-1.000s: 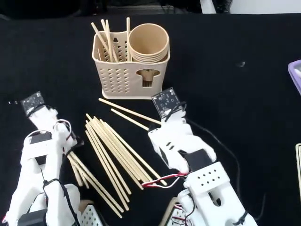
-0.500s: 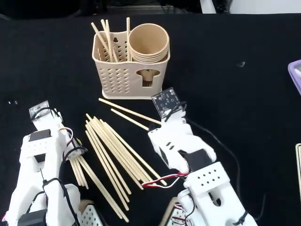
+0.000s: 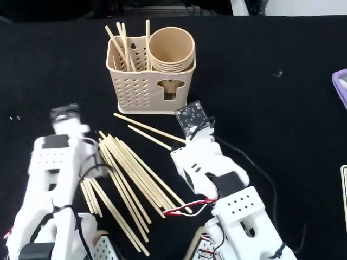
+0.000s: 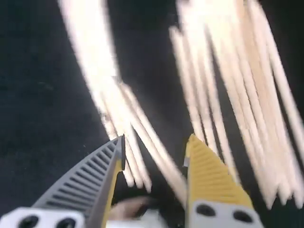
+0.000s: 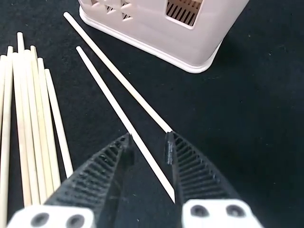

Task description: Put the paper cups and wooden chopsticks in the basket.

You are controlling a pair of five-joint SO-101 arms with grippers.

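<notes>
The cream basket (image 3: 146, 81) stands at the back of the black table. It holds a stack of paper cups (image 3: 171, 49) and a few upright chopsticks (image 3: 126, 46). A loose pile of wooden chopsticks (image 3: 133, 176) lies between the arms. Two more single chopsticks (image 3: 147, 130) lie just in front of the basket. My left gripper (image 4: 154, 152) is open just above the pile's left side, with blurred chopsticks (image 4: 137, 137) between its fingers. My right gripper (image 5: 147, 141) is open low over one single chopstick (image 5: 118, 111), which runs between its fingertips. The basket's base (image 5: 161, 28) is close ahead.
The left arm (image 3: 51, 168) and right arm (image 3: 211, 168) rise from the table's near edge. A red and white cable (image 3: 187, 207) lies by the pile's near end. A purple item (image 3: 340, 84) sits at the far right edge.
The left arm has swung right, toward the chopstick pile. The right arm has not moved.
</notes>
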